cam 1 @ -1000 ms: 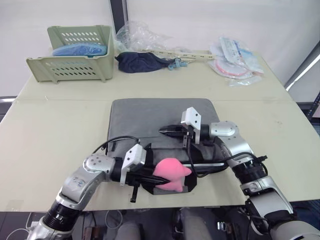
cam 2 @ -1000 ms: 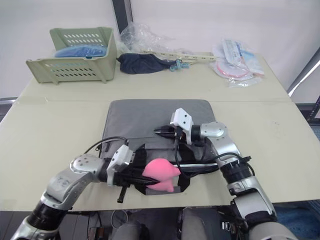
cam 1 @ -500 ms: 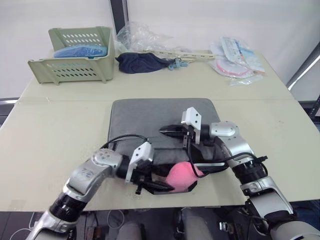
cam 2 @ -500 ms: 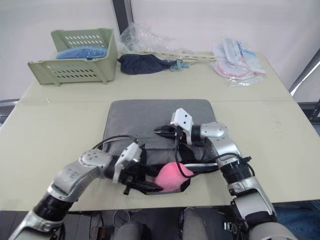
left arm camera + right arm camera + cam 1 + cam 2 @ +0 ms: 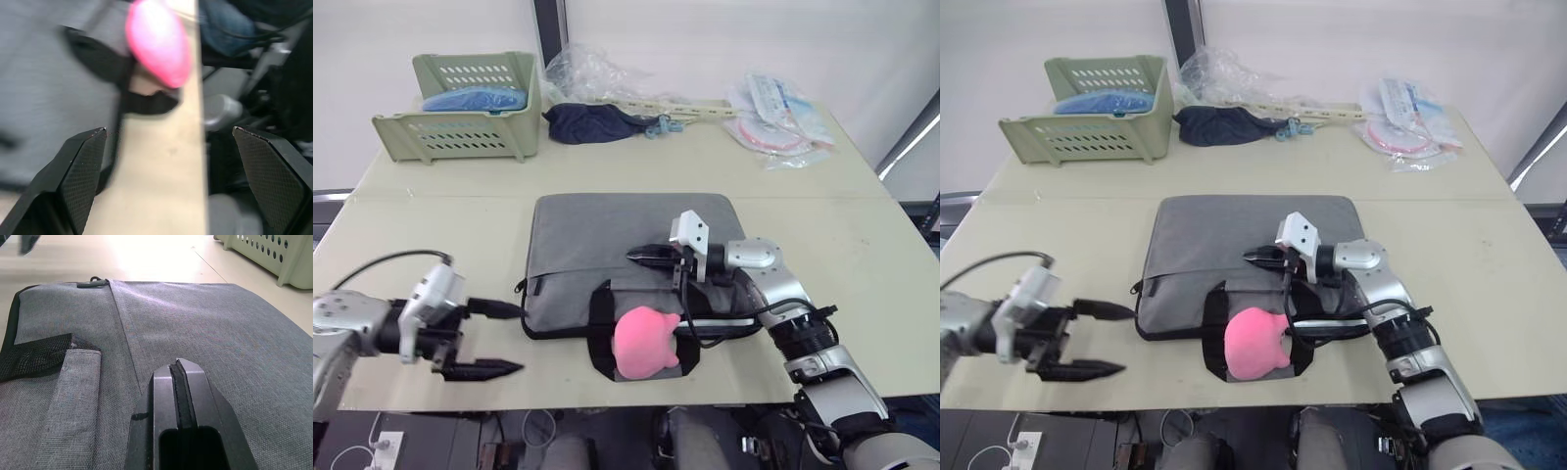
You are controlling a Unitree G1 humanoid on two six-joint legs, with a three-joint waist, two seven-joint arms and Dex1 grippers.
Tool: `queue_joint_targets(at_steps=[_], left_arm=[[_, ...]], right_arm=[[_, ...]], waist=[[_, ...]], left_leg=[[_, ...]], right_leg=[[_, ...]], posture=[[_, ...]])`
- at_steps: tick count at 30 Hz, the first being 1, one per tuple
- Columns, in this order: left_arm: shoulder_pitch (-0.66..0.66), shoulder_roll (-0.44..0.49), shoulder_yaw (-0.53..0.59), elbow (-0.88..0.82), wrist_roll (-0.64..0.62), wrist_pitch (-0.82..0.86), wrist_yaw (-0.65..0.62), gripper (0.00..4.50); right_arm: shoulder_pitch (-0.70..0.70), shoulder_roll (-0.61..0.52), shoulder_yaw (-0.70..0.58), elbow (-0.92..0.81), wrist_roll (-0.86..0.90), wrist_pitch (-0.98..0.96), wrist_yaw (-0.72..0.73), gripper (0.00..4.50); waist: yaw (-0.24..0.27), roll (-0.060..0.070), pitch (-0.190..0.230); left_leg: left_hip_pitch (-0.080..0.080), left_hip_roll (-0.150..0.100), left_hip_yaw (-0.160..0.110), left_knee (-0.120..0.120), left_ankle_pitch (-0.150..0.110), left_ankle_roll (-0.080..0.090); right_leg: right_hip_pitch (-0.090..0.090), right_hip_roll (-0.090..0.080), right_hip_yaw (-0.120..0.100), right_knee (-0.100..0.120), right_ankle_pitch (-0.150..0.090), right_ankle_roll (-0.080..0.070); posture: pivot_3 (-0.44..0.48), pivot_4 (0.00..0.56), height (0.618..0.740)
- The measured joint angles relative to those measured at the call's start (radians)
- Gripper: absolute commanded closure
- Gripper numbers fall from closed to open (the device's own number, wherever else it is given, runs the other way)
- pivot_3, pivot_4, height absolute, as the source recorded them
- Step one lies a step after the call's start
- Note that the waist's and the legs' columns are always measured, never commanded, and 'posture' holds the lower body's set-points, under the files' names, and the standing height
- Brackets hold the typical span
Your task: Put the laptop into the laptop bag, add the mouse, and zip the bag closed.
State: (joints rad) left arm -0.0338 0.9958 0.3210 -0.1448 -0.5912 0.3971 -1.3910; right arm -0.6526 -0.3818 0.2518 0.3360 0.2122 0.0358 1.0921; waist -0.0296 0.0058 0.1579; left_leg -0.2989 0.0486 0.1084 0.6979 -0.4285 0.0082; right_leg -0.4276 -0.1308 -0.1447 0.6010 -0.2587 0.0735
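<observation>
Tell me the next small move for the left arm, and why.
Probably bring the open left gripper back toward the laptop bag. It sits off the bag's left edge holding nothing, the pink fluffy lump rests on the black strap at the near edge, and the right gripper, fingers shut, lies on the bag.

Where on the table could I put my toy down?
Bare table lies right of the laptop bag, and between the bag and the green basket. The back edge is crowded; the left hand hovers front-left.
</observation>
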Motion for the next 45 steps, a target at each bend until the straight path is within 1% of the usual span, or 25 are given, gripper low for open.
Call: queue_joint_targets(at_steps=[2, 4, 6, 7, 9, 10, 11, 12, 13, 16, 17, 18, 19, 20, 21, 22, 23, 25, 31, 33, 34, 36, 40, 43, 45], left_arm=[[-0.082, -0.001, 0.0, 0.081, 0.024, -0.041, 0.009, 0.08], [-0.232, -0.018, -0.025, 0.156, 0.04, -0.042, 0.053, 0.08], [-0.361, -0.049, -0.059, 0.192, 0.053, -0.041, 0.09, 0.08], [-0.402, -0.059, -0.088, 0.199, 0.064, -0.041, 0.095, 0.08], [-0.439, -0.083, -0.126, 0.206, 0.081, -0.041, 0.1, 0.08], [-0.491, -0.134, -0.183, 0.253, 0.107, -0.043, 0.112, 0.08], [-0.521, -0.163, -0.211, 0.287, 0.125, -0.046, 0.124, 0.08], [-0.527, -0.169, -0.217, 0.292, 0.128, -0.047, 0.126, 0.08], [-0.573, -0.222, -0.246, 0.325, 0.145, -0.053, 0.137, 0.08], [-0.633, -0.342, -0.327, 0.345, 0.169, -0.077, 0.156, 0.85], [-0.646, -0.376, -0.343, 0.356, 0.174, -0.081, 0.161, 1.3], [-0.673, -0.433, -0.371, 0.375, 0.185, -0.088, 0.178, 2.01], [-0.686, -0.447, -0.381, 0.387, 0.188, -0.091, 0.181, 2.43], [-0.692, -0.452, -0.384, 0.392, 0.191, -0.092, 0.184, 2.54], [-0.724, -0.478, -0.392, 0.415, 0.202, -0.093, 0.192, 2.98], [-0.741, -0.49, -0.402, 0.43, 0.206, -0.093, 0.192, 3.53], [-0.743, -0.494, -0.404, 0.431, 0.207, -0.093, 0.192, 3.72], [-0.743, -0.514, -0.417, 0.444, 0.225, -0.107, 0.198, 4.44], [-0.736, -0.562, -0.452, 0.524, 0.293, -0.17, 0.233, 4.44], [-0.738, -0.572, -0.462, 0.583, 0.33, -0.221, 0.248, 4.44], [-0.734, -0.586, -0.465, 0.639, 0.352, -0.251, 0.258, 4.44], [-0.733, -0.591, -0.466, 0.649, 0.356, -0.26, 0.261, 4.44], [-0.74, -0.604, -0.484, 0.675, 0.376, -0.316, 0.252, 4.44], [-0.741, -0.603, -0.499, 0.69, 0.397, -0.354, 0.243, 4.44], [-0.744, -0.601, -0.502, 0.7, 0.403, -0.376, 0.241, 4.5]], right_arm=[[-0.003, 0.0, 0.001, 0.008, 0.0, -0.01, 0.001, 4.5], [-0.01, -0.002, 0.0, 0.021, 0.0, -0.015, 0.002, 4.5], [-0.02, 0.001, 0.005, 0.031, -0.005, -0.017, 0.003, 4.5], [-0.025, 0.004, 0.01, 0.032, -0.006, -0.019, 0.003, 4.5], [-0.03, 0.005, 0.015, 0.032, -0.006, -0.023, 0.005, 4.5], [-0.034, 0.004, 0.012, 0.035, -0.006, -0.028, 0.005, 4.5], [-0.038, 0.004, 0.012, 0.041, -0.006, -0.028, 0.005, 4.5], [-0.038, 0.004, 0.011, 0.042, -0.006, -0.028, 0.005, 4.5], [-0.033, -0.006, 0.004, 0.041, -0.005, -0.029, 0.005, 4.5], [-0.034, -0.01, -0.001, 0.042, -0.009, -0.028, 0.004, 4.5], [-0.032, -0.01, -0.005, 0.038, -0.009, -0.028, 0.003, 4.5], [-0.027, -0.01, -0.008, 0.024, -0.009, -0.027, 0.002, 4.5], [-0.027, -0.01, -0.007, 0.021, -0.009, -0.027, 0.002, 4.5], [-0.027, -0.009, -0.007, 0.019, -0.009, -0.027, 0.001, 4.5], [-0.022, -0.009, -0.01, 0.015, -0.009, -0.027, 0.001, 4.5], [-0.02, -0.009, -0.012, 0.014, -0.009, -0.027, 0.0, 4.5], [-0.02, -0.009, -0.013, 0.014, -0.009, -0.027, -0.001, 4.5], [-0.007, -0.011, -0.024, 0.004, -0.009, -0.023, -0.008, 4.5], [0.014, -0.02, -0.04, -0.038, -0.008, 0.006, -0.019, 4.5], [0.035, -0.024, -0.059, -0.069, 0.004, 0.025, -0.026, 4.5], [0.051, -0.031, -0.075, -0.109, 0.019, 0.054, -0.032, 4.5], [0.054, -0.033, -0.081, -0.118, 0.023, 0.061, -0.033, 4.5], [0.094, -0.046, -0.13, -0.22, 0.075, 0.188, -0.064, 4.5], [0.12, -0.069, -0.147, -0.302, 0.119, 0.292, -0.077, 4.5], [0.128, -0.09, -0.161, -0.38, 0.169, 0.382, -0.08, 3.85]], waist=[[0.0, -0.001, 0.0], [0.003, -0.003, 0.0], [0.002, -0.004, -0.001], [0.001, -0.003, -0.001], [-0.003, -0.002, 0.0], [-0.004, -0.002, 0.0], [-0.002, -0.002, 0.0], [-0.002, -0.002, 0.0], [0.0, -0.003, 0.0], [0.003, -0.005, -0.001], [0.002, -0.007, -0.002], [0.002, -0.006, -0.002], [0.002, -0.006, -0.002], [0.002, -0.006, -0.002], [0.002, -0.005, -0.001], [0.002, -0.005, -0.001], [0.002, -0.005, -0.001], [0.002, -0.005, -0.001], [0.006, -0.004, -0.001], [0.008, -0.003, 0.0], [0.011, -0.002, 0.001], [0.012, -0.002, 0.001], [0.026, 0.003, 0.004], [0.028, 0.006, 0.005], [0.028, 0.008, 0.007]], left_leg=[[0.0, 0.0, 0.0, 0.0, 0.0, 0.0], [-0.001, 0.0, -0.001, 0.0, 0.001, -0.001], [-0.001, -0.001, 0.0, 0.0, 0.003, 0.0], [-0.001, -0.001, 0.0, 0.0, 0.003, 0.001], [-0.001, -0.001, 0.002, -0.001, 0.004, 0.002], [-0.002, 0.0, 0.003, -0.001, 0.004, 0.003], [-0.003, 0.0, 0.003, -0.001, 0.005, 0.003], [-0.003, 0.0, 0.002, -0.001, 0.005, 0.003], [-0.003, 0.0, 0.002, -0.001, 0.005, 0.004], [-0.005, -0.001, 0.002, 0.0, 0.006, 0.005], [-0.005, -0.001, 0.002, 0.0, 0.006, 0.006], [-0.007, -0.001, 0.002, 0.0, 0.007, 0.007], [-0.007, -0.001, 0.002, 0.0, 0.007, 0.007], [-0.007, -0.001, 0.002, 0.0, 0.007, 0.007], [-0.007, -0.001, 0.002, 0.0, 0.007, 0.007], [-0.007, -0.001, 0.002, 0.0, 0.007, 0.008], [-0.007, -0.002, 0.002, 0.0, 0.007, 0.008], [-0.007, -0.002, 0.002, 0.0, 0.008, 0.009], [-0.009, -0.003, -0.001, 0.0, 0.008, 0.01], [-0.011, -0.003, -0.002, 0.0, 0.008, 0.01], [-0.016, -0.004, -0.004, 0.0, 0.009, 0.01], [-0.018, -0.004, -0.004, 0.001, 0.009, 0.01], [-0.02, -0.008, -0.005, 0.001, 0.009, 0.012], [-0.021, -0.009, -0.006, 0.001, 0.009, 0.013], [-0.021, -0.009, -0.006, 0.001, 0.009, 0.013]], right_leg=[[0.0, 0.0, 0.0, 0.0, 0.001, 0.001], [0.001, 0.0, -0.002, 0.0, 0.003, 0.001], [0.001, 0.0, -0.003, 0.0, 0.005, 0.002], [0.001, 0.0, -0.003, 0.0, 0.005, 0.002], [0.001, 0.0, -0.004, 0.001, 0.005, 0.002], [0.001, 0.0, -0.008, 0.002, 0.006, 0.003], [0.0, 0.0, -0.012, 0.002, 0.006, 0.003], [0.0, 0.0, -0.013, 0.002, 0.006, 0.003], [0.0, 0.0, -0.014, 0.002, 0.006, 0.003], [0.001, -0.001, -0.014, -0.001, 0.008, 0.006], [0.002, -0.001, -0.014, -0.002, 0.009, 0.007], [0.001, -0.001, -0.014, -0.004, 0.01, 0.008], [0.001, -0.001, -0.014, -0.004, 0.01, 0.008], [0.001, 0.0, -0.015, -0.004, 0.01, 0.008], [0.001, 0.0, -0.015, -0.005, 0.01, 0.008], [0.001, 0.001, -0.016, -0.005, 0.01, 0.008], [0.001, 0.001, -0.016, -0.005, 0.01, 0.008], [0.002, 0.001, -0.017, -0.006, 0.01, 0.009], [0.002, -0.001, -0.017, -0.009, 0.011, 0.01], [0.002, -0.001, -0.018, -0.01, 0.011, 0.01], [-0.001, 0.001, -0.021, -0.01, 0.011, 0.01], [-0.002, 0.001, -0.022, -0.01, 0.011, 0.01], [-0.002, 0.002, -0.031, -0.011, 0.012, 0.011], [-0.002, 0.001, -0.034, -0.012, 0.012, 0.012], [-0.002, 0.001, -0.034, -0.012, 0.012, 0.012]], posture=[[0.0, 0.15, 0.74], [0.0, 0.15, 0.74], [0.0, 0.15, 0.74], [0.0, 0.15, 0.74], [0.0, 0.15, 0.74], [0.0, 0.15, 0.74], [0.0, 0.15, 0.74], [0.0, 0.15, 0.74], [0.0, 0.15, 0.74], [0.0, 0.15, 0.74], [0.0, 0.15, 0.74], [0.0, 0.15, 0.74], [0.0, 0.15, 0.74], [0.0, 0.15, 0.74], [0.0, 0.15, 0.74], [0.0, 0.15, 0.74], [0.0, 0.15, 0.74], [0.0, 0.15, 0.74], [0.0, 0.15, 0.74], [0.0, 0.15, 0.74], [0.0, 0.15, 0.74], [0.0, 0.15, 0.74], [0.0, 0.15, 0.74], [0.0, 0.15, 0.74], [0.0, 0.15, 0.74]])
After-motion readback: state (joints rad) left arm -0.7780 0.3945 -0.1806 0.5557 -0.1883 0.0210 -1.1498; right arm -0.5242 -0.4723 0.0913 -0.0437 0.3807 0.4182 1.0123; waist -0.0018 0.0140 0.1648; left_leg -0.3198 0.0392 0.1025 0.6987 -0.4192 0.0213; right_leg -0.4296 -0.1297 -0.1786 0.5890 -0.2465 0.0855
